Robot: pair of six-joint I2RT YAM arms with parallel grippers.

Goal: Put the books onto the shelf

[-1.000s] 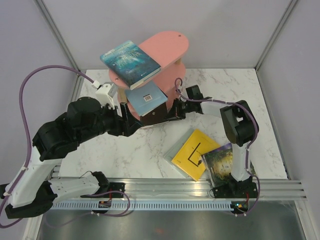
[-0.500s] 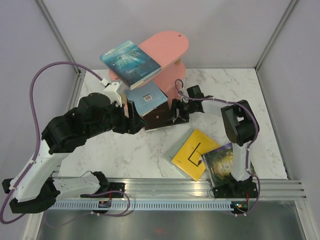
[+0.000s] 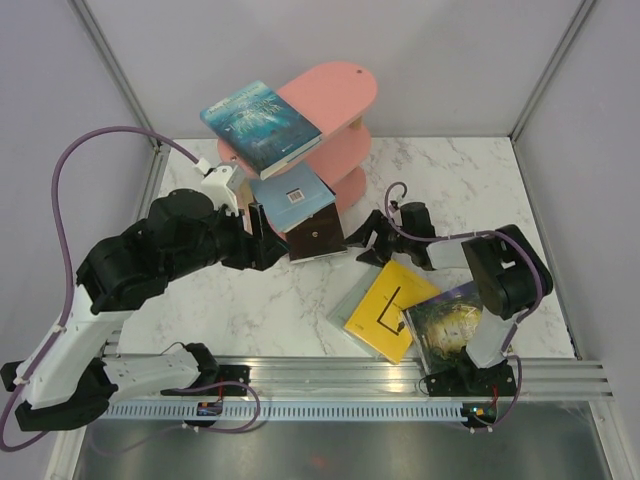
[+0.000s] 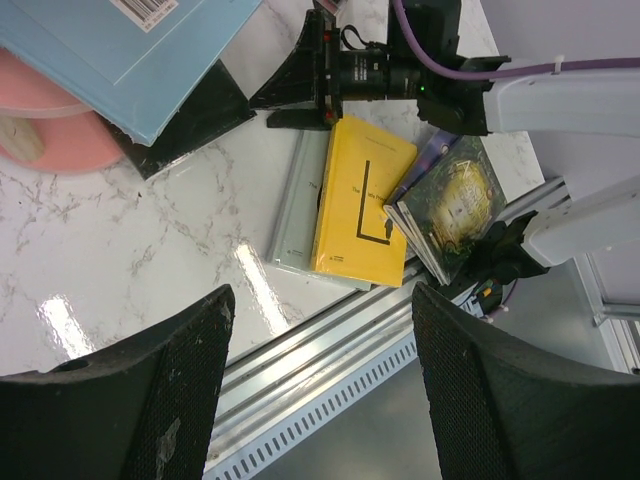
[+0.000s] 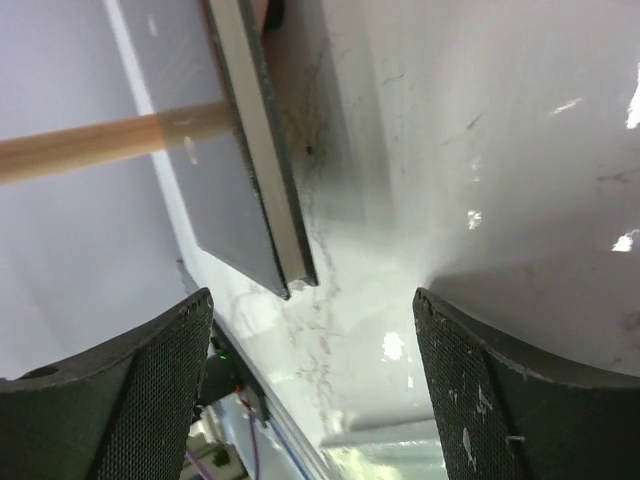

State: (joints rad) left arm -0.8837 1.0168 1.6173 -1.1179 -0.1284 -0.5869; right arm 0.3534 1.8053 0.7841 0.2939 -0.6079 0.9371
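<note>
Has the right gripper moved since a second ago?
Yes. The right gripper has pulled back from the pink three-tier shelf, toward the bright yellow book.

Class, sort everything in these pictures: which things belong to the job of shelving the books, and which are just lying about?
Belongs to the job: shelf; teal book; pale blue book; dark book; yellow book; grey book; green-gold book.

Not part of it, only fixtures: table; rail; cable.

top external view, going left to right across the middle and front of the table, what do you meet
left gripper → dark book → yellow book → green-gold book
</note>
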